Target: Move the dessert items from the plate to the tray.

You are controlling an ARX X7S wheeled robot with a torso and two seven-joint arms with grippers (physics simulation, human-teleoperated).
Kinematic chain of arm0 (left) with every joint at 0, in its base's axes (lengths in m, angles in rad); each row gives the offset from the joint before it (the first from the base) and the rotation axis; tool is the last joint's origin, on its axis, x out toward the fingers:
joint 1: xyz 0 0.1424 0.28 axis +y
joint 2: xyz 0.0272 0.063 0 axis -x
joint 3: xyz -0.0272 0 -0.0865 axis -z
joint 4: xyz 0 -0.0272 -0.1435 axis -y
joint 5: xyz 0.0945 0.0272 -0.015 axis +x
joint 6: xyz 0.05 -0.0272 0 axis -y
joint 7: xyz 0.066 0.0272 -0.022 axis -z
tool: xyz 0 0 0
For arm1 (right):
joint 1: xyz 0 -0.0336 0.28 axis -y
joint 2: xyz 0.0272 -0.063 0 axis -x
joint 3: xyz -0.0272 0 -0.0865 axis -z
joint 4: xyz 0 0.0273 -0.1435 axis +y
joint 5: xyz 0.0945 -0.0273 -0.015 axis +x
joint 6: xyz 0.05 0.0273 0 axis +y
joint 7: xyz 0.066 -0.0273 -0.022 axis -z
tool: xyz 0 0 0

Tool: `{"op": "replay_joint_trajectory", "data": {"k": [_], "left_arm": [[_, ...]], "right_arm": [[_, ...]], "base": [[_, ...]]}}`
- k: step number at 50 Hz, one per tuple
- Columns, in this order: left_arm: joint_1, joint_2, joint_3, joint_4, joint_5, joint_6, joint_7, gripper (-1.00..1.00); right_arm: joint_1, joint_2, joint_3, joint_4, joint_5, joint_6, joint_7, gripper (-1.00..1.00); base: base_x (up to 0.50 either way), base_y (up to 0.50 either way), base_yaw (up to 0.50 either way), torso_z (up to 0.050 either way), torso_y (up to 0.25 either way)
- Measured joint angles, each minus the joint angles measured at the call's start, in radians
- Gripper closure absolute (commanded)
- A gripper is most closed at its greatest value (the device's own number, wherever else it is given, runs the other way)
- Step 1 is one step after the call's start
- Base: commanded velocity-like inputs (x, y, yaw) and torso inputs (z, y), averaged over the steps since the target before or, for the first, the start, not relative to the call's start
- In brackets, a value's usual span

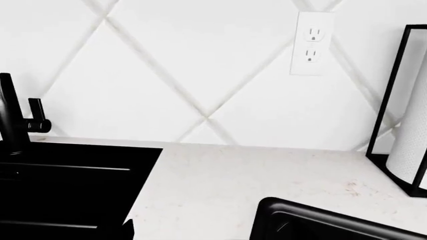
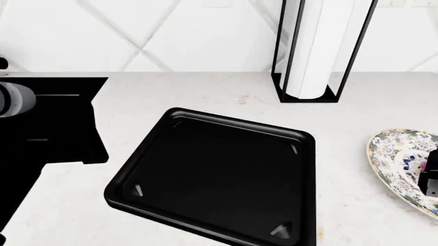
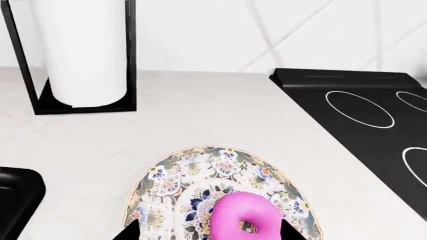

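Observation:
The pink-glazed donut (image 3: 245, 220) lies on the floral plate (image 3: 167, 185). My right gripper (image 3: 208, 235) is open just above the plate, with the donut between its dark fingertips (image 3: 127, 232), nearer the other tip. No cupcake shows in any view. In the head view the plate (image 2: 400, 154) sits at the right edge with the right gripper (image 2: 431, 179) over it. The black tray (image 2: 212, 174) lies empty mid-counter. My left gripper (image 1: 208, 235) hovers over the counter between sink and tray; only one fingertip (image 1: 127, 231) shows, set wide.
A black sink basin (image 2: 48, 123) with a faucet (image 1: 13, 120) lies left of the tray. A paper towel holder (image 2: 315, 51) stands at the back wall. A black cooktop (image 3: 360, 115) lies right of the plate. An outlet (image 1: 311, 42) is on the wall.

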State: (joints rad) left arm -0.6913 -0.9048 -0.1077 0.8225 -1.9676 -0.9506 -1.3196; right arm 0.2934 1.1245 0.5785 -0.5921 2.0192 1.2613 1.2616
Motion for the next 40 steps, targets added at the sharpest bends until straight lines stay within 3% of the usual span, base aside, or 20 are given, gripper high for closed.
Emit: {"op": "replay_joint_trajectory", "data": {"k": [23,40], "left_arm": [[0.009,0.0,0.006,0.001,0.016,0.004,0.009,-1.0],[0.009,-0.012,0.003,0.005,0.01,0.014,0.006,-1.0]], "right_arm": [[-0.115,-0.094,0.184,0.058,-0.161,0.127,-0.112,-1.0],[-0.15,-0.147,0.194,0.079,-0.329,0.155,-0.236,-1.0]], "base": [[0.0,0.0,0.0,0.0,0.0],[0.0,0.0,0.0,0.0,0.0]]}}
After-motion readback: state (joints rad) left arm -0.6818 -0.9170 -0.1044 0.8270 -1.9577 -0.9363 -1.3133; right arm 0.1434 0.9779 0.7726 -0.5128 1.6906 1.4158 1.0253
